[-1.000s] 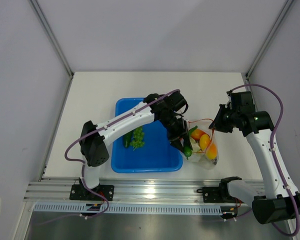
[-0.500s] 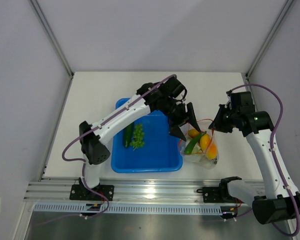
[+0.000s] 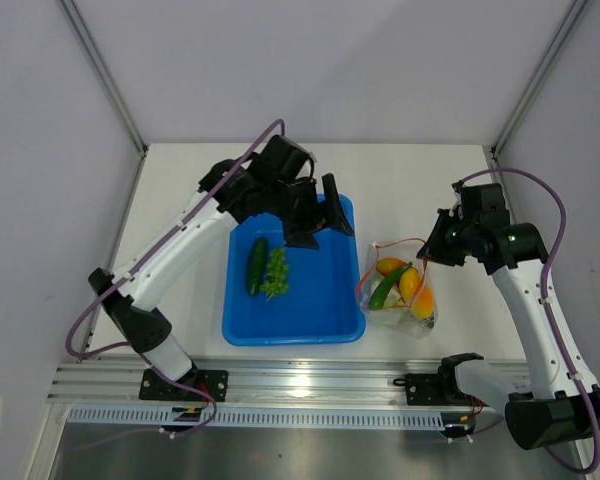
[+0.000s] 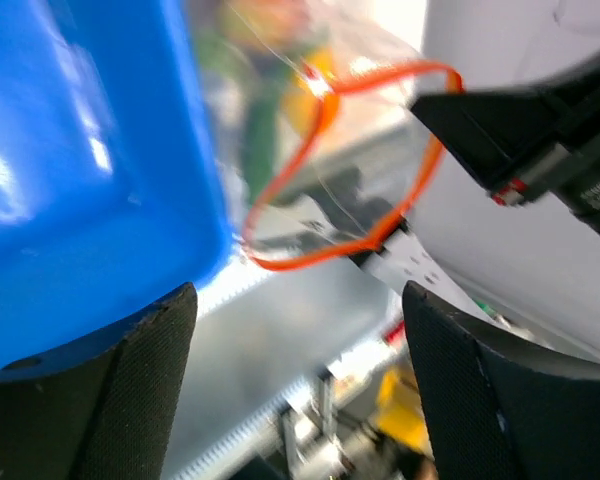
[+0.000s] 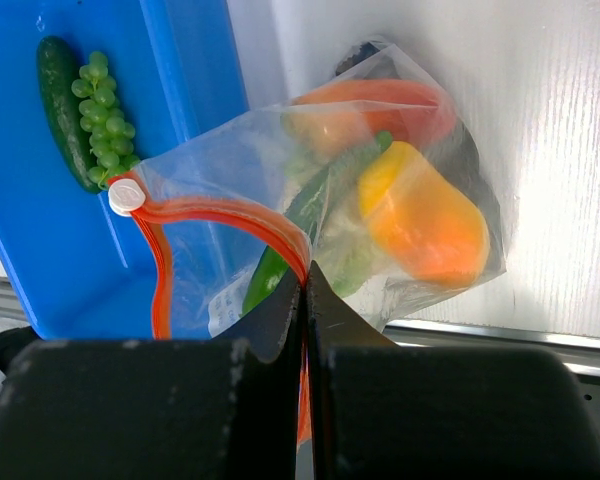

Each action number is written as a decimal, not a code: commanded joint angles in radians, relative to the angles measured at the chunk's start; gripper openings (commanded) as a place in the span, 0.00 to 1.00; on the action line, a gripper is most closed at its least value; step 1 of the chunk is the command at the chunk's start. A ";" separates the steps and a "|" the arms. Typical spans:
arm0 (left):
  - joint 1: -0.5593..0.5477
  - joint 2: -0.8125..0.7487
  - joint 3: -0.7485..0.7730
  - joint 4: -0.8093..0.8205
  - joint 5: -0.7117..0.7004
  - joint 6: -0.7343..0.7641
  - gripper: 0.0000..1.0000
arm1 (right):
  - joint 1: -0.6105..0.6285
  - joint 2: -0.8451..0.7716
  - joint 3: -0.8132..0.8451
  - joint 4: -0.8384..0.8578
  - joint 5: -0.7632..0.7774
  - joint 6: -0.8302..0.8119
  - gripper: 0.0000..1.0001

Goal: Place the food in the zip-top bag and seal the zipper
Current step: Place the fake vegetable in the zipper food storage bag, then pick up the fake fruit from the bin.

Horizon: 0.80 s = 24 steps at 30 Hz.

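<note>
The zip-top bag [image 3: 398, 298] lies right of the blue tray with its mouth open. Its orange-red zipper [image 5: 220, 215] forms a loop, also seen in the left wrist view [image 4: 352, 165]. Inside are an orange-yellow fruit [image 5: 420, 222], a red-orange fruit [image 5: 375, 100] and a green pepper [image 5: 305, 215]. My right gripper [image 3: 428, 256] is shut on the zipper edge [image 5: 305, 282] and holds the mouth up. My left gripper [image 3: 320, 228] is open and empty above the tray's far right corner [image 4: 298, 400]. A dark green cucumber [image 3: 255, 266] and a bunch of green grapes [image 3: 276, 272] lie in the tray.
The blue tray [image 3: 310, 320] sits at the table's middle front, its right wall touching the bag. A white slider [image 5: 126, 196] sits on the zipper's end. The metal rail [image 3: 310, 385] runs along the near edge.
My left gripper opened, left the green pepper in the bag, and drew back up and to the left over the tray. The right gripper has not moved.
</note>
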 commanded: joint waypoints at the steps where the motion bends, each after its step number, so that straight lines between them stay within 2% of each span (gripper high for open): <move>1: 0.028 -0.049 -0.048 -0.060 -0.193 0.133 0.86 | 0.007 -0.024 0.000 0.024 0.006 0.004 0.00; 5: 0.065 -0.041 -0.134 -0.105 -0.283 0.194 0.88 | 0.007 -0.022 -0.002 0.024 0.006 0.007 0.00; 13: 0.138 -0.005 -0.316 -0.069 -0.384 0.270 0.91 | 0.013 -0.021 -0.003 0.021 0.008 0.009 0.00; 19: 0.180 0.087 -0.359 -0.050 -0.482 0.296 0.92 | 0.019 -0.019 -0.003 0.018 0.011 0.012 0.00; 24: 0.189 0.218 -0.368 -0.030 -0.499 0.333 0.92 | 0.019 -0.017 -0.005 0.018 0.008 0.014 0.00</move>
